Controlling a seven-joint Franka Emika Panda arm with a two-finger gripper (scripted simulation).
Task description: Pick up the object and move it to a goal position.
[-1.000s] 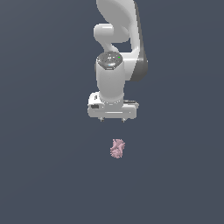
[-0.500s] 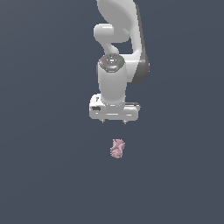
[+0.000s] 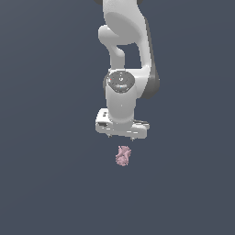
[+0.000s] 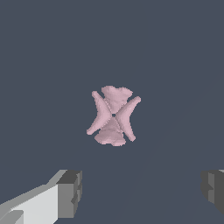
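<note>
Lowered a little since a second ago, my pincer (image 3: 122, 136) hangs just above the object (image 3: 123, 156), fingers (image 4: 70, 193) spread wide and holding nothing, pale-pink knobbly object apart from both fingertips, resting alone on the dark grey surface (image 3: 50, 183).

My arm comes down from above, its white links stacked one over another, the wrist pointing straight down. My pincer (image 3: 121, 136) hangs just above the pale-pink object (image 3: 123, 156), not touching it. In the wrist view my two grey fingertips (image 4: 70, 193) stand wide apart, one on either side of the object (image 4: 113, 116), with nothing between them. The jaws are spread and hold nothing.
</note>
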